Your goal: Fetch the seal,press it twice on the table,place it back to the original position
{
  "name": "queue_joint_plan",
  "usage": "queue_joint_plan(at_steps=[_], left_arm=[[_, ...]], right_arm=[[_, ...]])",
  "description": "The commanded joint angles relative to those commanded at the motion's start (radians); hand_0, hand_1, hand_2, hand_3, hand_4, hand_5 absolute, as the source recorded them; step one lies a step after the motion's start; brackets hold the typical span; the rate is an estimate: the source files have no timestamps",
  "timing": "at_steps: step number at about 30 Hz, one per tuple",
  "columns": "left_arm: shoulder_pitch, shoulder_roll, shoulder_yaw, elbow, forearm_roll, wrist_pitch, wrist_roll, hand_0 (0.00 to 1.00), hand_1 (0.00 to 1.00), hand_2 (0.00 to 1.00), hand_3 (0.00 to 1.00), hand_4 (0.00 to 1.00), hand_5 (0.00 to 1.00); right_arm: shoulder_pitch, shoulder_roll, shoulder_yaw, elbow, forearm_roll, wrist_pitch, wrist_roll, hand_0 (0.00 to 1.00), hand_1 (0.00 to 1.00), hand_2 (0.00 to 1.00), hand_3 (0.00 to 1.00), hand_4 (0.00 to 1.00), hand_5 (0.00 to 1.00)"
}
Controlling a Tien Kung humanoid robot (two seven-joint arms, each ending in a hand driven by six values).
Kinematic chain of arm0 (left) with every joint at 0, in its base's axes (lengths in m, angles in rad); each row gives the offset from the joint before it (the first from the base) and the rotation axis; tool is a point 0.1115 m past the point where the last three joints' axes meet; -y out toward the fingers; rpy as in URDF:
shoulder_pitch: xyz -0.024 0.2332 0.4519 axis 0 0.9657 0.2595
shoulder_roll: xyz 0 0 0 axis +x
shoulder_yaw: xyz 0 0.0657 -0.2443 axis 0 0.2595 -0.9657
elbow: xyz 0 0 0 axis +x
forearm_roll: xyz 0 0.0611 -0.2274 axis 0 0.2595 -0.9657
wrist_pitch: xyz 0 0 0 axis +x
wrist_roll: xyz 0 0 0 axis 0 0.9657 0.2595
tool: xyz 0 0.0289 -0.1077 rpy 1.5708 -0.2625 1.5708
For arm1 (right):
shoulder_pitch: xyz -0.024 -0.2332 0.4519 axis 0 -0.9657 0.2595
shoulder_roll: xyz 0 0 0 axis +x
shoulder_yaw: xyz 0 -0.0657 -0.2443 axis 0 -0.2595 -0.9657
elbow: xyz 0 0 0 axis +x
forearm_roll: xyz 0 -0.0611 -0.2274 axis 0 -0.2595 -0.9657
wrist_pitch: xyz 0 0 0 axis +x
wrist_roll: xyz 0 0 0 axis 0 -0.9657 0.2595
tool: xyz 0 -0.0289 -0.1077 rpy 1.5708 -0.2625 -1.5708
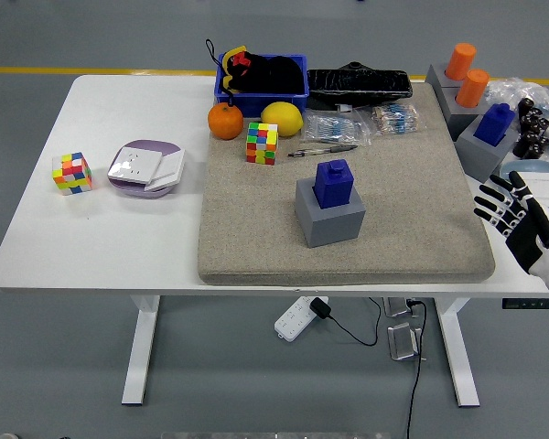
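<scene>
A blue seal stands upright in its grey block holder in the middle of the beige felt mat. My right hand hovers at the mat's right edge, well to the right of the seal, with its fingers spread and nothing in it. The left hand is out of the picture.
At the mat's back lie an orange, a lemon, a colour cube, a pen and a blue bin. More seals in grey holders stand at the right. A second cube and a purple-white box sit left.
</scene>
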Motion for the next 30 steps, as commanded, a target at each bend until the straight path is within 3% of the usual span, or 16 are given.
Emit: queue_joint_plan(at_steps=[13, 30], left_arm=[[-0.002, -0.002, 0.002, 0.0, -0.002, -0.001, -0.001, 0.812, 0.804, 0.775, 0.813, 0.69, 0.435], [-0.004, 0.002, 0.01, 0.0, -0.005, 0.0, 0.0, 0.812, 0.804, 0.775, 0.813, 0.69, 0.435]], right_arm=[[-0.008, 0.007, 0.063, 0.013, -0.016, -0.007, 0.001, 0.82, 0.744, 0.735, 0.753, 0.998, 0.644], [-0.012, 0.012, 0.07, 0.015, -0.017, -0.011, 0.0, 0.816, 0.739, 0.729, 0.747, 0.998, 0.636]])
